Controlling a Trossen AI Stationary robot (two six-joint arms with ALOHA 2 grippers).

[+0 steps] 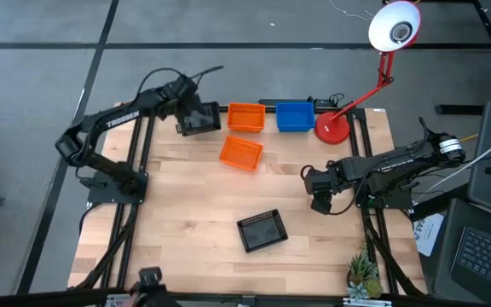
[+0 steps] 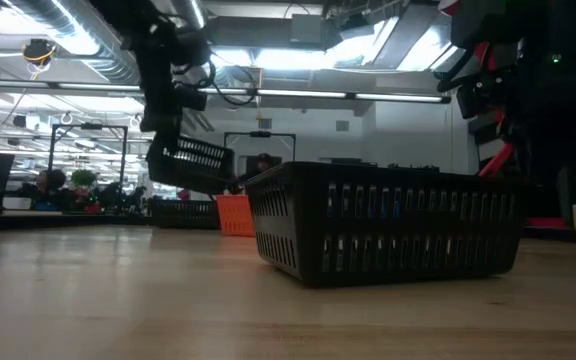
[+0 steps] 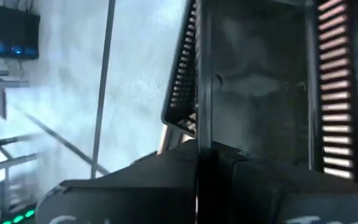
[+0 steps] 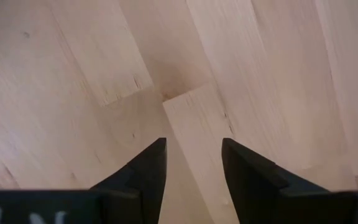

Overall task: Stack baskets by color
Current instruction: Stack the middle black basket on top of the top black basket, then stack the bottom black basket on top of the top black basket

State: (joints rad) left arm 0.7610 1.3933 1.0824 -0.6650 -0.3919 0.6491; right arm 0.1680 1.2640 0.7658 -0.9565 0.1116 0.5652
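My left gripper (image 1: 186,109) is at the table's far left, shut on a black basket (image 1: 203,118) that hangs in the air (image 2: 194,160). In the low view another dark basket (image 2: 183,212) stands on the table below it. An orange basket (image 1: 245,117) and a blue basket (image 1: 295,116) stand side by side at the far edge. A second orange basket (image 1: 240,153) sits a little nearer, turned askew. Another black basket (image 1: 262,230) rests on its bottom near the front middle. My right gripper (image 1: 322,201) points down over bare wood at the right, open (image 4: 192,168), with nothing between its fingers. My left gripper pinches one side wall of the black basket at its rim (image 3: 197,106), which runs straight in between the two fingers: one finger is on the inner side, one on the outer. The fingers slant down from the table's left. The basket hangs clear of the table, tilted (image 2: 208,155).
A red lamp base (image 1: 332,128) stands right of the blue basket, its arm rising to a white shade (image 1: 395,27). A small plant (image 1: 363,275) sits at the front right corner. Bare wood (image 1: 169,196) lies across the table's middle and left.
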